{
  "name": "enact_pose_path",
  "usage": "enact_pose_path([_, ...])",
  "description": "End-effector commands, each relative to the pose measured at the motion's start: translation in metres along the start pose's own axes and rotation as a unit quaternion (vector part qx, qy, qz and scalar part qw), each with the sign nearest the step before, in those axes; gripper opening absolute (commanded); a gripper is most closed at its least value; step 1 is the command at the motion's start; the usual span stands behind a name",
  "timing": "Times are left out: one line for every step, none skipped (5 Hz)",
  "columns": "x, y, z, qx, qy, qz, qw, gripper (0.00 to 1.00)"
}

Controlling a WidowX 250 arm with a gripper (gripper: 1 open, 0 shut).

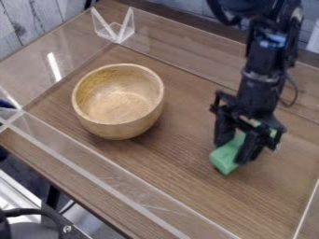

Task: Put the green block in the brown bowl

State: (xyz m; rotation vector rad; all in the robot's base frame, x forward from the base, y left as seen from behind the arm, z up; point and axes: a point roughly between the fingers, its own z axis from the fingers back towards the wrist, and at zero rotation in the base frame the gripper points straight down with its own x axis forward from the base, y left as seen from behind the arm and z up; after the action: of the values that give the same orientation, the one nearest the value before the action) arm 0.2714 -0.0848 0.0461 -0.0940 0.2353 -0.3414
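The green block (225,159) sits between the black fingers of my gripper (241,147) at the right of the wooden table, its lower end sticking out toward the camera. The gripper points steeply down and is shut on the block, which seems just off the table surface. The brown bowl (118,100) stands upright and empty to the left, well apart from the gripper. The upper part of the block is hidden by the fingers.
Low clear acrylic walls (75,163) ring the wooden table top (174,168). A small clear acrylic piece (114,27) stands at the back left corner. Open wood lies between the bowl and the gripper.
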Motion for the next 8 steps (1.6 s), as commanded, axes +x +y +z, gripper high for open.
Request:
enact_pose_path([-0.005,0.011,0.060,0.016,-0.069,0.023,0.9972,0.00])
enact_pose_path([-0.017,0.035,0.096,0.024,-0.095,0.058,0.9934,0.00])
enact_pose_path([-0.036,0.079,0.119,0.022,-0.109,0.111,0.9875,0.00])
enact_pose_path([-0.062,0.118,0.121,0.020,-0.106,0.151,0.9828,0.00])
enact_pose_path([-0.086,0.150,0.112,0.019,-0.101,0.173,0.9795,0.00])
enact_pose_path([-0.104,0.173,0.098,0.022,-0.097,0.186,0.9775,0.00])
enact_pose_path([-0.113,0.180,0.082,0.029,-0.088,0.190,0.9775,0.00])
enact_pose_path([-0.112,0.179,0.063,0.031,-0.073,0.186,0.9793,0.00])
